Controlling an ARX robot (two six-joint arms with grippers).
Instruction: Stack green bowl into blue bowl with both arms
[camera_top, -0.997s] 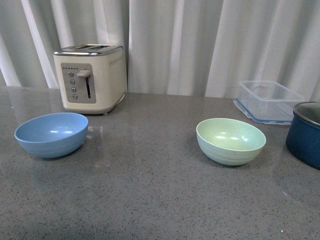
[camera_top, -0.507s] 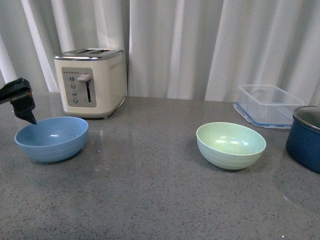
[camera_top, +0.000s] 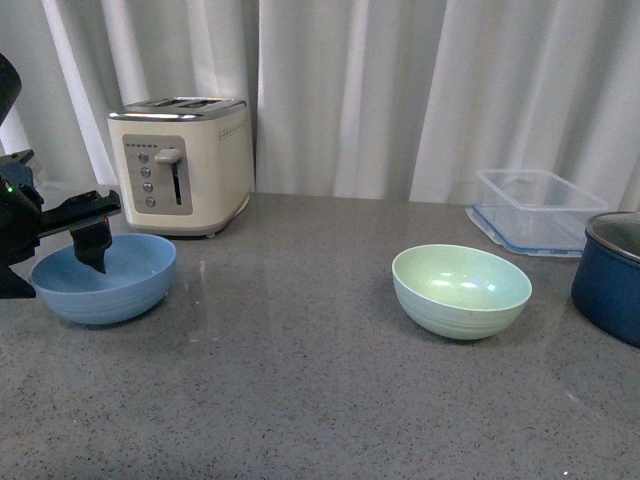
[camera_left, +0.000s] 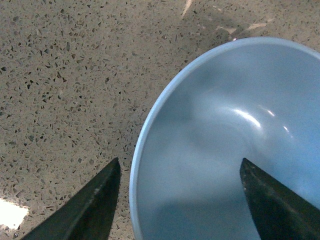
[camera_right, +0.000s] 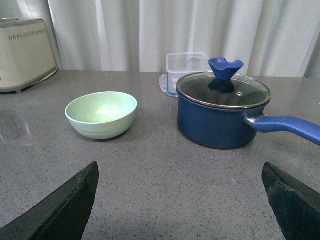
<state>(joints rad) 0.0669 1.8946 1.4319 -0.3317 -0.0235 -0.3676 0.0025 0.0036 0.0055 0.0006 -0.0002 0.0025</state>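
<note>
at the far left of the front view the left gripper (camera_top: 58, 276) stands spread wide over the near-left rim of the blue bowl (camera_top: 112, 287). one finger (camera_top: 94, 250) dips inside the bowl and the other sits outside its wall. the left wrist view shows the same: the rim of the blue bowl (camera_left: 225, 125) runs between the two dark fingers (camera_left: 92, 202), which hold nothing and are not pressed to the wall. the bowl sits upright, mouth up; being round, it has no long axis. just behind it, a little apart, is a cream toaster (camera_top: 182, 160) against the white curtain (camera_top: 400, 90).

a broad stretch of bare grey counter (camera_top: 290, 330) lies between the two bowls. the green bowl (camera_top: 462, 290) stands right of centre, upright, mouth up, round as well, with free counter all round it. behind it to the right is a clear plastic container (camera_top: 535, 208). beside that, nearer, a dark blue pot (camera_top: 610, 275) is cut by the picture's right edge, near the green bowl but not touching.

the right gripper (camera_right: 180, 215) shows only in its wrist view, its fingers (camera_right: 65, 210) far apart and empty, low above open counter, well short of the green bowl (camera_right: 101, 114) and the lidded pot (camera_right: 220, 117).
</note>
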